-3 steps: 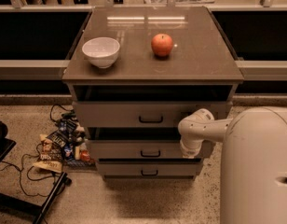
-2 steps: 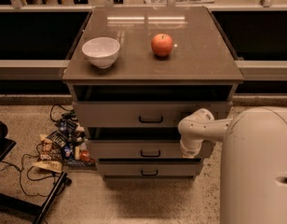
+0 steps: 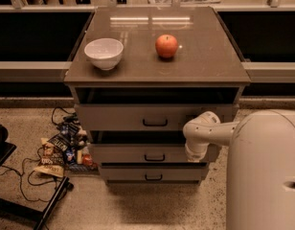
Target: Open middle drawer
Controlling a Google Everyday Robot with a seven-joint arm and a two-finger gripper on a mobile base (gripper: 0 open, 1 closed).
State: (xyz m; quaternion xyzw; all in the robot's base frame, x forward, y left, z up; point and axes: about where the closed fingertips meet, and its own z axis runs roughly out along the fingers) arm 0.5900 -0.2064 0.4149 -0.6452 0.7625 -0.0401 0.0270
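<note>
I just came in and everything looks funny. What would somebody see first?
Probably the red apple and the white bowl, apart on top of the cabinet. Then the big white robot at the lower right, its gripper down by the right end of the middle drawer. A heap of packets lies on the floor left of the cabinet.

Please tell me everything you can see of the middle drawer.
The middle drawer is a flat, wide grey-beige front with a small black handle at its centre. It sits between the top drawer and the lowest drawer, with a dark gap above it. The robot's claw is in front of its right end.
</note>
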